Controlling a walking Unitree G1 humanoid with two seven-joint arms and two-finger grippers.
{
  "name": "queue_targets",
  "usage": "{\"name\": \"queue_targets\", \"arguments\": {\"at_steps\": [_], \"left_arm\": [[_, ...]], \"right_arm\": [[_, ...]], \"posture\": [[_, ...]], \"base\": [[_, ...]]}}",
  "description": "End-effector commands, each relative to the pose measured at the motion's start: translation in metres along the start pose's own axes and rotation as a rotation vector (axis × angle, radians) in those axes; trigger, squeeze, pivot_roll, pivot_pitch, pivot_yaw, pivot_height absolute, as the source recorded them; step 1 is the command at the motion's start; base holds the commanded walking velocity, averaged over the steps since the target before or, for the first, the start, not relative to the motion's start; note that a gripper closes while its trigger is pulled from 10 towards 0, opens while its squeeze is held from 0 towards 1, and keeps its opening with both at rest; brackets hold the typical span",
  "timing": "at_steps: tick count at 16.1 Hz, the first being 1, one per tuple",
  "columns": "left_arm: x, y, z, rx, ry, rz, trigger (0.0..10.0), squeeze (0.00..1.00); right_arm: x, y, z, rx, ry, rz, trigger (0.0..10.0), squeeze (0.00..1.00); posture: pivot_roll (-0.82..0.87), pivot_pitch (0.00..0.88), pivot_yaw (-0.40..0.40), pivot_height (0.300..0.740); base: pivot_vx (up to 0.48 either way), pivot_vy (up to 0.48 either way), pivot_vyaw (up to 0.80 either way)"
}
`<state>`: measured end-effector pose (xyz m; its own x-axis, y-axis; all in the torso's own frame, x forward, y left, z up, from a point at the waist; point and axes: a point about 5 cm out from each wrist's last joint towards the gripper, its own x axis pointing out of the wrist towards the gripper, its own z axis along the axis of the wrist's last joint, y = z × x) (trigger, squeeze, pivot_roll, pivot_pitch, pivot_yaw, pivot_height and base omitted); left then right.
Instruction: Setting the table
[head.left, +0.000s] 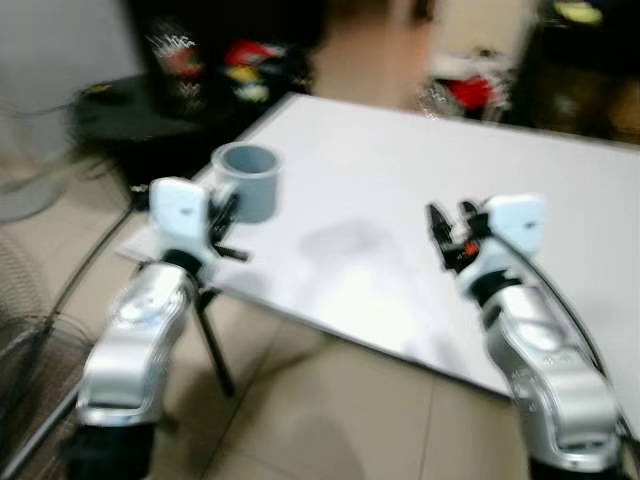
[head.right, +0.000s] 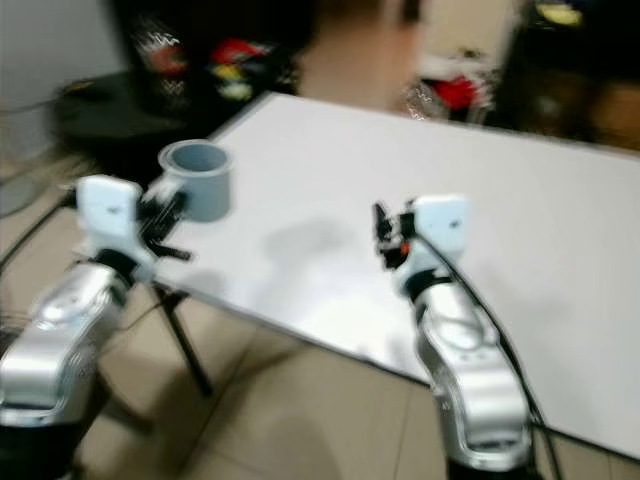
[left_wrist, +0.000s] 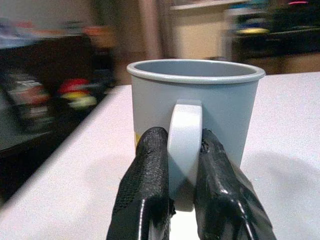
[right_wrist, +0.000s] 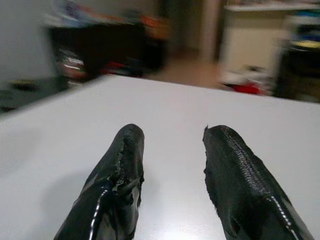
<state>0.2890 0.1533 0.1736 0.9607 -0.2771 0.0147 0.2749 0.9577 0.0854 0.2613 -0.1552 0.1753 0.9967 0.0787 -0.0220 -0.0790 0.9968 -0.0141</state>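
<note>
1. Nearest the camera, both silver arms reached forward over the tiled floor (head.left: 330, 420); the head views were blurred.
2. The left gripper (left_wrist: 182, 165) was at the near left corner of the white table (head.left: 400, 200); its two black fingers (left_wrist: 147, 185) were clamped on the handle (left_wrist: 185, 140) of the grey mug (head.left: 248, 180); the mug was held upright above the table, close to that corner.
3. The right gripper (right_wrist: 172, 170) hovered over the table's bare middle, well apart from the mug; its fingers were spread and held nothing.
4. Beyond the table, dark furniture (head.left: 190, 90) with red and yellow clutter was too blurred to identify.
</note>
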Motion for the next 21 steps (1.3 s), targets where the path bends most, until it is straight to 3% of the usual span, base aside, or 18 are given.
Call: {"name": "queue_targets", "arguments": {"at_steps": [1,3,12,15,18,21], "left_arm": [[-0.002,0.006,0.004,0.017,-0.015,0.015,10.0,0.00],[-0.001,0.006,0.003,0.013,-0.015,0.010,10.0,0.00],[-0.002,0.008,-0.001,0.004,-0.009,0.021,10.0,0.00],[0.001,0.003,-0.003,-0.015,-0.002,-0.022,10.0,0.00],[0.009,-0.006,-0.012,-0.018,0.020,-0.128,10.0,0.00],[0.025,-0.004,-0.022,0.001,0.086,-0.147,10.0,0.00]], "right_arm": [[0.000,0.002,0.002,0.004,-0.002,0.006,10.0,0.00],[-0.001,0.002,0.003,-0.003,0.000,0.006,10.0,0.00],[-0.001,0.008,0.002,-0.028,0.026,0.105,10.0,0.00],[-0.002,0.010,0.000,-0.024,0.042,0.138,10.0,0.00],[-0.010,0.005,-0.002,-0.033,0.087,0.288,10.0,0.00],[-0.017,-0.007,0.001,-0.058,0.115,0.399,10.0,0.00]], "posture": [[-0.01,0.000,0.036,0.740],[-0.02,0.000,0.042,0.740],[-0.01,0.000,0.024,0.740],[-0.02,0.000,0.032,0.740],[-0.03,0.000,0.040,0.740],[-0.04,0.000,0.051,0.740]], "base": [[0.382,0.000,-0.80],[0.382,0.000,-0.80],[0.380,0.000,0.00],[0.251,0.000,0.00],[0.000,0.000,0.00],[0.000,0.000,0.00]]}}
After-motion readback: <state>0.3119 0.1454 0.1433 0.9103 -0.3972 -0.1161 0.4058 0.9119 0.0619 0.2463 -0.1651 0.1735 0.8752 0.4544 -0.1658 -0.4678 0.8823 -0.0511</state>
